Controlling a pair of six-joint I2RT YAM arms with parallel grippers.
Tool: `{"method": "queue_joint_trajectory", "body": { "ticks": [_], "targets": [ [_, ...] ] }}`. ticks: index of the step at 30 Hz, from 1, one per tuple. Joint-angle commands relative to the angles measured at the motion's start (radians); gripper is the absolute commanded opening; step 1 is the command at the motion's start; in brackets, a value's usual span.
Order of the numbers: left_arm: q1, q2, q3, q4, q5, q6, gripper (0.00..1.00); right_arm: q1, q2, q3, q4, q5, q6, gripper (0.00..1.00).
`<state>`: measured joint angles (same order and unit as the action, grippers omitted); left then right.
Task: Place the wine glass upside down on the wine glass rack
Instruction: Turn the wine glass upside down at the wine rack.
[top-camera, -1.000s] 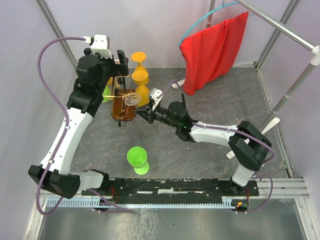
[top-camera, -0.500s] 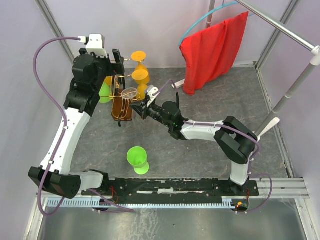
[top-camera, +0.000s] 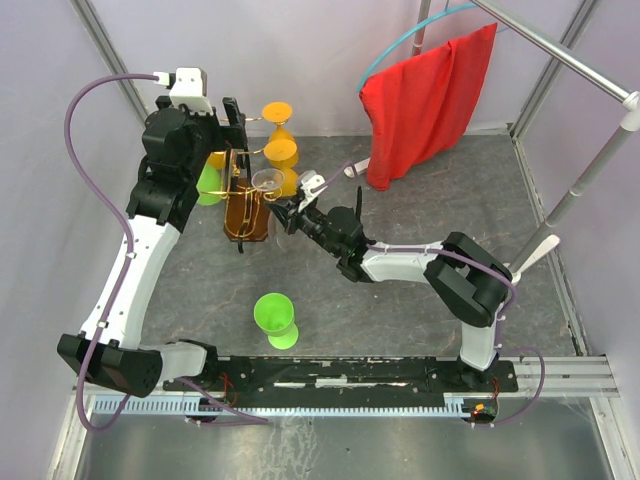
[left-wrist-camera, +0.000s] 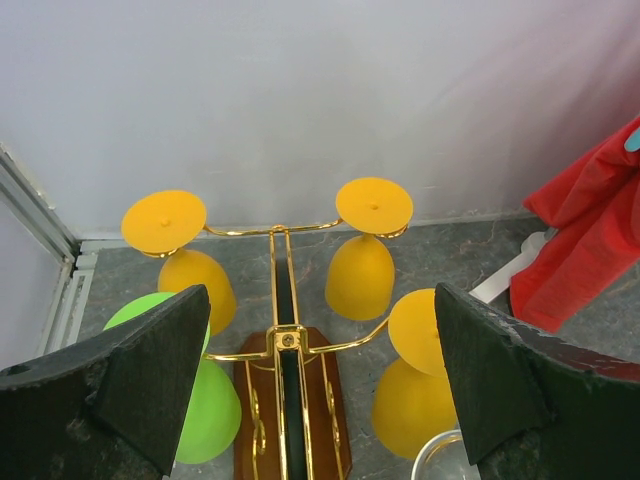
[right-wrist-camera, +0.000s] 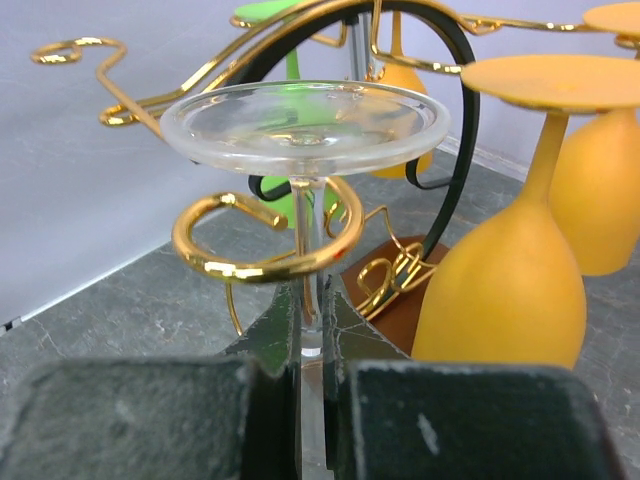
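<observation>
Moving in since a moment ago, my right jaws, pinched shut on the stem, now have the upside-down wine glass in a curly hook of the wine glass rack so its foot can hang there, and my left jaws are wide open, holding nothing.

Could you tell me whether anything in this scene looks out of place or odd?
Only one thing stands out: a green wine glass stands upright and alone on the table, apart from the wine glass rack, where the orange glasses hang foot up. Nothing looks spilled or broken.
</observation>
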<state>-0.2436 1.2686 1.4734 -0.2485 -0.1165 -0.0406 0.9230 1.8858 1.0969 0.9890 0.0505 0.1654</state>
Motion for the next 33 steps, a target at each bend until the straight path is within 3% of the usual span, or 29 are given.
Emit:
{"method": "queue_joint_trajectory", "body": {
  "ticks": [1, 23, 33],
  "targets": [
    [0.007, -0.015, 0.009, 0.041, 0.024, -0.008, 0.99, -0.004, -0.053, -0.038, 0.077, 0.057, -0.037, 0.01],
    [0.012, -0.039, -0.025, 0.041, 0.016, -0.016, 0.99, 0.019, -0.108, -0.125, 0.074, 0.003, -0.089, 0.01],
    [0.013, -0.051, -0.045, 0.044, 0.007, -0.019, 0.99, 0.033, -0.135, -0.193, 0.123, 0.064, -0.102, 0.01]
  ]
}}
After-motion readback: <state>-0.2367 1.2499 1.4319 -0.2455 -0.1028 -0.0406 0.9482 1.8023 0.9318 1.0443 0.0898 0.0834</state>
